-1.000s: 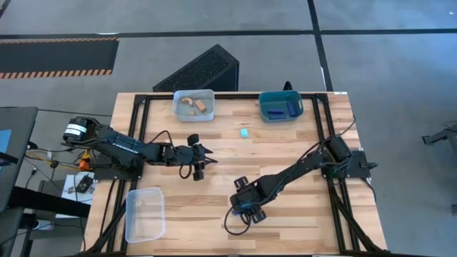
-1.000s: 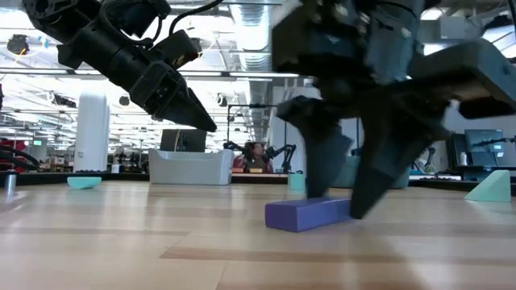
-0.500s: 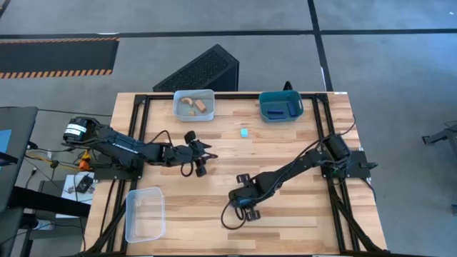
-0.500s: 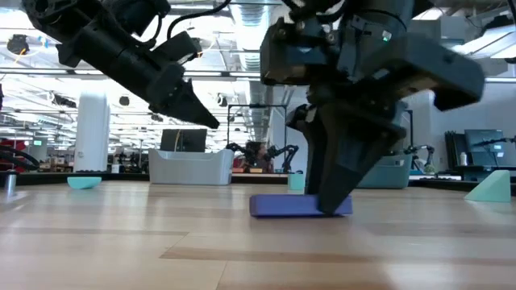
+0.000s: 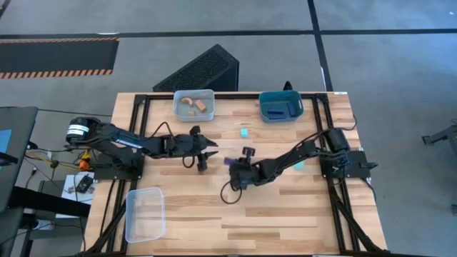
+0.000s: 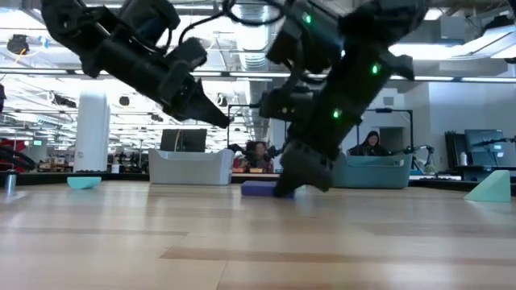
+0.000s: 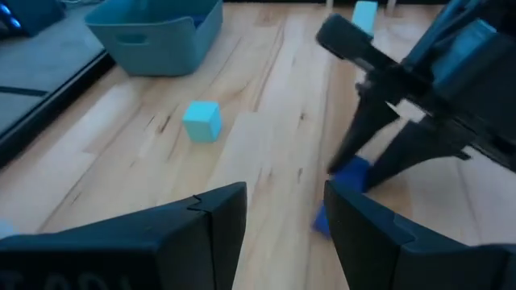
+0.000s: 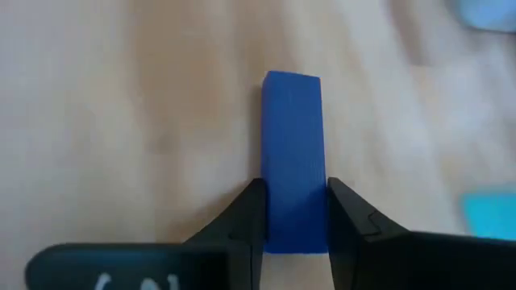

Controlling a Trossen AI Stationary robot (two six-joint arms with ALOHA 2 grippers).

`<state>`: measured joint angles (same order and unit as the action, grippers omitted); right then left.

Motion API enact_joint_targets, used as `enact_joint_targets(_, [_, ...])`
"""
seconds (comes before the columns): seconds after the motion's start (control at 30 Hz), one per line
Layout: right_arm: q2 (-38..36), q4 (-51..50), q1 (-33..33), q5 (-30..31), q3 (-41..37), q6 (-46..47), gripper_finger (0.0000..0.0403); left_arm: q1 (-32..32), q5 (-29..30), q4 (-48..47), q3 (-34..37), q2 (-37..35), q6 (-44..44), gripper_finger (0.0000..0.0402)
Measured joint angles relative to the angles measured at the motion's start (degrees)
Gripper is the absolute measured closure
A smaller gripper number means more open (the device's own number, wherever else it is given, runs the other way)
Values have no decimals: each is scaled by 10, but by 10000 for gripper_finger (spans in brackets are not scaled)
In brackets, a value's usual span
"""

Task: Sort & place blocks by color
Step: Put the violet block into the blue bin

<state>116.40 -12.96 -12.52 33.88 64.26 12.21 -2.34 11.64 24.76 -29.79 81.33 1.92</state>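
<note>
Right pincer [image 8: 294, 229] clamps blue bar [image 8: 293, 153]; clear bin [image 5: 194, 105] w/ tan pieces [image 5: 194, 105], teal bin [image 5: 280, 106] w/ blue bars [image 5: 293, 109]

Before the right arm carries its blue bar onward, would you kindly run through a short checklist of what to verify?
1. Right gripper holds the blue bar: ok, the jaws press both of its long sides.
2. Bar clear of the table: cannot tell; in the low view it looks very near the wood.
3. Left gripper out of the way: not ok, it hangs close beside the bar, jaws open.
4. Teal bin ready: ok, it sits at the table's far edge with blue pieces inside.
5. Loose cyan cube off the path: cannot tell; it lies between the bar and the teal bin.
</note>
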Motion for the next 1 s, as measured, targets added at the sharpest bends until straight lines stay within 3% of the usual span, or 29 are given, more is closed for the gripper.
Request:
enact_joint_targets(0.2, [-10,11,17,110,-26,-13,308,-67,-80,58,-12,83,25,244])
enact_joint_targets(0.3, [-21,-1,28,149,-28,-38,307,-95,-85,60,-33,127,52,244])
enact_joint_targets(0.43, [-49,16,41,183,-46,-66,308,-120,-100,59,-66,159,61,241])
enact_joint_targets(0.57, [-92,30,52,208,-111,-74,309,-136,-123,60,-101,162,39,228])
enact_joint_targets(0.77, [-224,177,60,217,-278,-66,309,-163,-173,62,-167,162,25,195])
enact_joint_targets(1.0, [-345,430,31,204,-426,-187,310,-183,-276,67,-236,175,84,162])
